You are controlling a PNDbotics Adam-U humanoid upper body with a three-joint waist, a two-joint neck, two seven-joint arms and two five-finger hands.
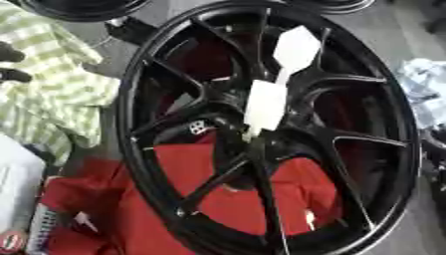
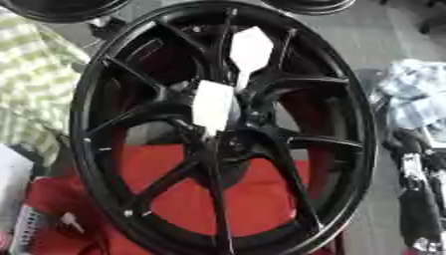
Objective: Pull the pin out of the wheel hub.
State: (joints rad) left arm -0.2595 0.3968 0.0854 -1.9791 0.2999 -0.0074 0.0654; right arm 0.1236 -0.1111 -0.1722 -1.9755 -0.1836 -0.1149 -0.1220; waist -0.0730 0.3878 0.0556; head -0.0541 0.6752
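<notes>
Across most of both views lay one black wheel hub (image 1: 261,134), flat, its spokes fanning from the centre. Two white tag-like pieces (image 1: 266,104) lay over the middle and upper spokes; the pin could not be made out, perhaps hidden there. Under and beside it lay red cloth (image 1: 235,199) and green checked fabric (image 1: 44,74). Neither hand showed fully, so the fingers' state was impossible to tell.

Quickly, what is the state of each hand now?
Left hand: partly in view at the left edge.
Right hand: partly in view at the right edge.
</notes>
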